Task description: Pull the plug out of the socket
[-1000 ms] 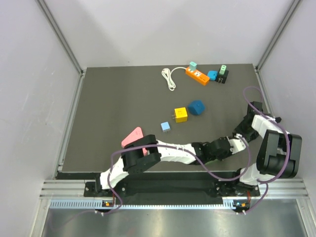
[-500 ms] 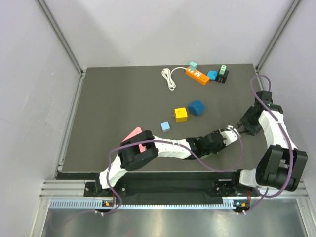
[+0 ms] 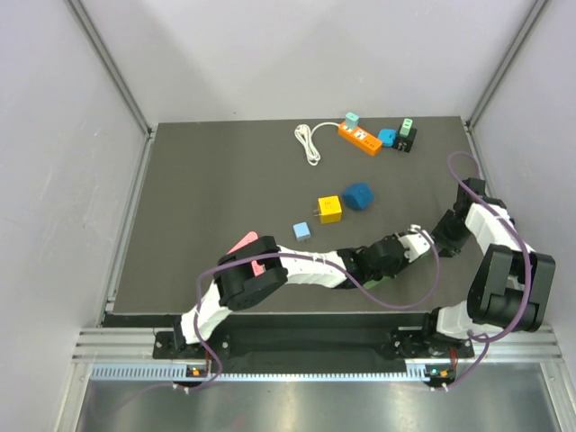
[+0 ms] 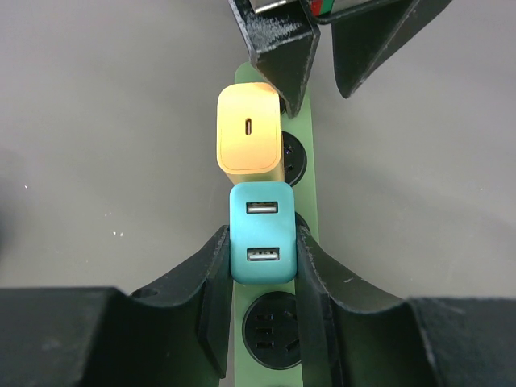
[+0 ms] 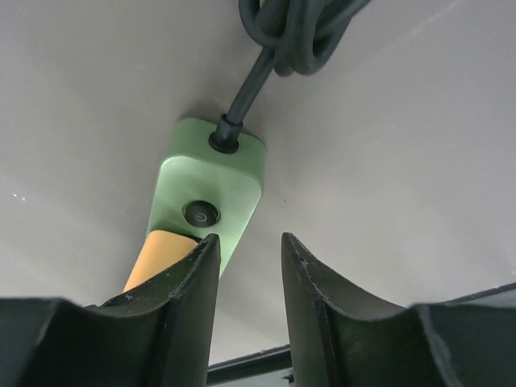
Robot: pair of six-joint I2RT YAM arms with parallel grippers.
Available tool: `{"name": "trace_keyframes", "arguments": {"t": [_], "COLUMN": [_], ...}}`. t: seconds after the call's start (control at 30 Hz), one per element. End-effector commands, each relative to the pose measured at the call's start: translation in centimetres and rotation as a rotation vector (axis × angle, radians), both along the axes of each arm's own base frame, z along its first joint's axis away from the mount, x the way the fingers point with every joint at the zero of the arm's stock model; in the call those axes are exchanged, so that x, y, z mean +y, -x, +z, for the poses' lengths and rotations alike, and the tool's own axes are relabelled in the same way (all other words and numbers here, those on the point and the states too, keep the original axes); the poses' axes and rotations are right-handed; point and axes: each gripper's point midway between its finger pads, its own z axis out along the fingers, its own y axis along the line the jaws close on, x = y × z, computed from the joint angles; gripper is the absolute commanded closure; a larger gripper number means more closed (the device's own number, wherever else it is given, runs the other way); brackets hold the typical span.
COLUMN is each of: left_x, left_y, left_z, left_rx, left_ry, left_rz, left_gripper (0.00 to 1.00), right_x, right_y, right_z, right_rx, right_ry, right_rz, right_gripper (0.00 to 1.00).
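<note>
A green power strip [image 4: 309,205] lies lengthwise in the left wrist view. A teal USB plug [image 4: 260,211] sits in one socket, and my left gripper [image 4: 260,242] is shut on its two sides. An orange plug [image 4: 248,137] sits in the socket beyond it. My right gripper [image 5: 247,238] is open at the strip's far end [image 5: 214,173], beside the power button [image 5: 200,214]. One finger lies over the strip's edge, and nothing is between the jaws. In the top view the two grippers [image 3: 416,239] [image 3: 443,232] meet at the right and hide the strip.
A black cord [image 5: 250,81] leaves the strip's end. An empty socket [image 4: 274,330] lies under my left jaws. Farther back lie an orange strip [image 3: 360,138] with a white cord [image 3: 309,144], a yellow plug [image 3: 329,210], blue pieces [image 3: 358,195] and a pink piece [image 3: 243,244].
The right arm swung out to the right, then came back toward the left gripper. Its jaws widened, then narrowed a little. The left gripper kept its hold on the teal plug.
</note>
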Motion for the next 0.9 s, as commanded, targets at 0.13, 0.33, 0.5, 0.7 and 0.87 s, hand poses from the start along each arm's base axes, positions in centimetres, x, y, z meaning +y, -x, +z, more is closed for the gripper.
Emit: {"name": "trace_keyframes", "arguments": {"t": [0.13,0.33,0.5,0.7,0.87], "left_x": [0.1,-0.2,-0.2,-0.1,-0.3], "left_y": [-0.1,0.0,0.0,0.1,0.2], "left_z": [3.0,3.2,3.0,2.8,2.8], "left_rx": [0.002,0.006,0.011,0.017,0.025], "left_ry": [0.04,0.045,0.041,0.037,0.042], "left_rz": [-0.004,-0.009,-0.014,-0.014,-0.016], "left_gripper": [1.0,1.0,1.0,1.0,1.0], "right_x": [-0.2,-0.9,-0.6,-1.1,-0.9], "right_y": [-1.9,-2.5,-2.9,-3.5,-3.5], "right_z": [0.9,1.6,0.8,2.7,2.7], "right_rx": [-0.089,-0.104,-0.081,-0.111,-0.105], "right_ry": [0.0,0.032,0.003,0.031,0.021], "right_rz": [-0.006,-0.029,-0.028,-0.035,-0.044], "right_gripper": [0.65,0.64,0.66,0.66,0.66]}}
